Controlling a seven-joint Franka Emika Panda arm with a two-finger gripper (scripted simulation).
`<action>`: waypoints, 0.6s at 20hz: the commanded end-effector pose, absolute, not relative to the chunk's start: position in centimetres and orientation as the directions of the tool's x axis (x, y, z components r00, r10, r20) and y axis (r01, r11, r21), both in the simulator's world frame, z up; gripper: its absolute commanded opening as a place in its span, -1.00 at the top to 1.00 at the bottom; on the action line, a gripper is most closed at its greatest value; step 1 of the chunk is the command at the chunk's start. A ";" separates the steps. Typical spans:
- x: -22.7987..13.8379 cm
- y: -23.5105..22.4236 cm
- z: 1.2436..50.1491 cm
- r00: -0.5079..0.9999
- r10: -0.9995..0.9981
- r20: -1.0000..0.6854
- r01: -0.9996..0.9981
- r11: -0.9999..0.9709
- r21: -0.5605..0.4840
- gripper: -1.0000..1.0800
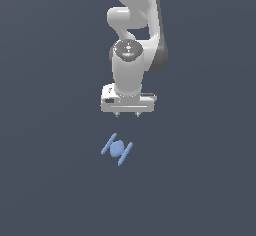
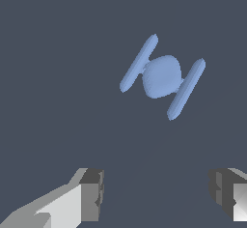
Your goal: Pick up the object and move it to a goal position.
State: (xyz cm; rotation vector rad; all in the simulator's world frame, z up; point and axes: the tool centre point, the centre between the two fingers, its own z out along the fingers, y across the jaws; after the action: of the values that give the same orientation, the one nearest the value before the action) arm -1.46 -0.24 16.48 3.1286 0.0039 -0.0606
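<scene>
Our white two-fingered gripper [image 1: 128, 114] hangs spread and empty; the small light-blue ball-between-two-bars object [image 1: 116, 149] lies on the dark grey floor [image 1: 50, 180] — near, apart. We should turn to match its slanted bars — then descend.

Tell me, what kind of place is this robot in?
Probably a computer simulation, not a real room. The floor is plain, flat dark blue-grey, and only a smooth white arm, its open end effector and a light-blue toy-like object appear.
</scene>
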 end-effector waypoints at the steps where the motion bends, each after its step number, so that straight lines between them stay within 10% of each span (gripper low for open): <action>1: -1.4 -0.3 16.3 0.999 -0.003 -0.038 -0.003 -1.000 0.005 -0.62; 12: -0.3 -1.0 14.2 0.995 -0.093 -0.016 -0.095 -0.990 -0.107 -0.62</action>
State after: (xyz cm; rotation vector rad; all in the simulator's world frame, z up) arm -0.52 -0.80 14.58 3.2257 -0.1215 -0.0272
